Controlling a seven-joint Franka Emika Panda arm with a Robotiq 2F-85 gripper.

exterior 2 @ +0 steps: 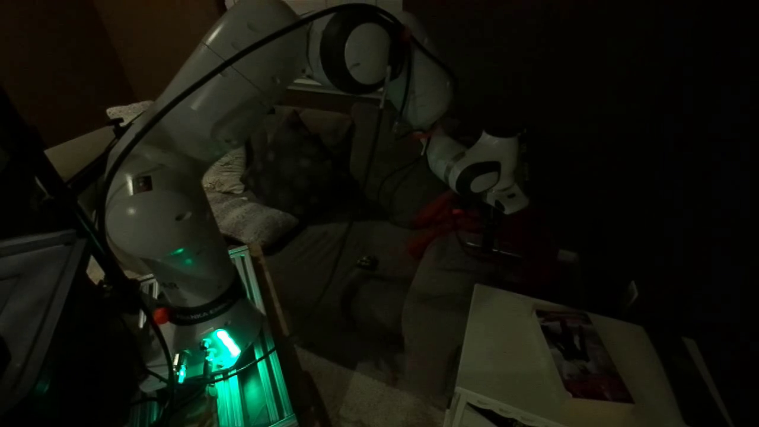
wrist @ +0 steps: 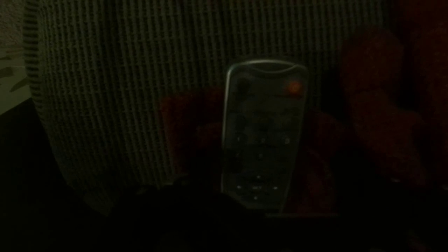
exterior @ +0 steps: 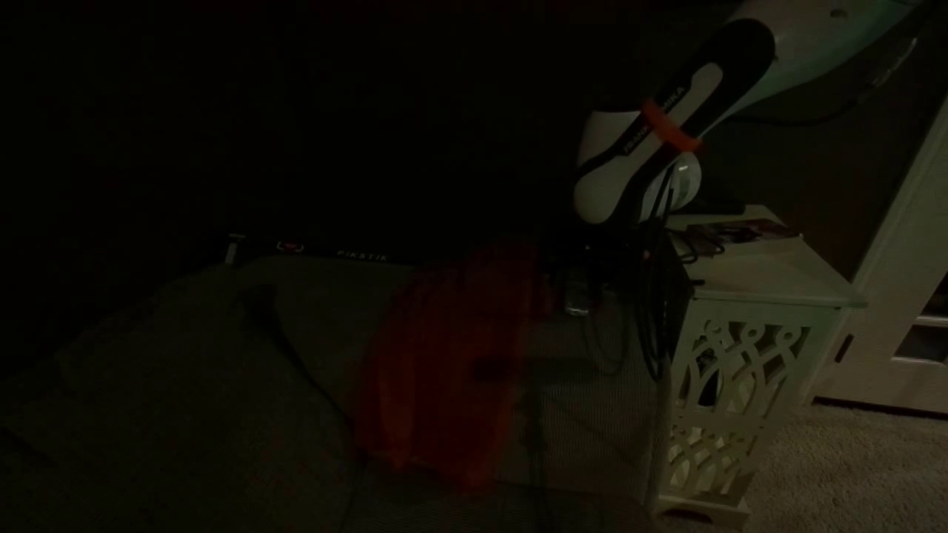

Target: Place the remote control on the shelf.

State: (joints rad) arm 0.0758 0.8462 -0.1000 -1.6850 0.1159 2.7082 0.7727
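Observation:
The scene is very dark. The remote control (wrist: 262, 122), dark-faced with a pale rim and an orange button, shows in the wrist view with its lower end running into my black gripper (wrist: 267, 220). The left finger seems to overlap its lower left corner; the finger gap is lost in darkness. In an exterior view, my gripper (exterior: 585, 281) points down by the couch arm, a small shiny shape under it. In an exterior view, a thin pale edge lies at the gripper tips (exterior 2: 491, 240), probably the remote. A white side table (exterior: 800, 277) with lattice sides, likely the shelf, also shows here (exterior 2: 504, 344).
A red cloth (exterior: 444, 370) lies over the couch (exterior: 592, 422) beside the gripper. A book (exterior 2: 584, 356) lies on the side table. Cables (exterior: 652, 326) hang from the wrist. A PIKSTIK bar (exterior: 363, 256) lies along the couch back. Pillows (exterior 2: 296, 166) are near the robot base.

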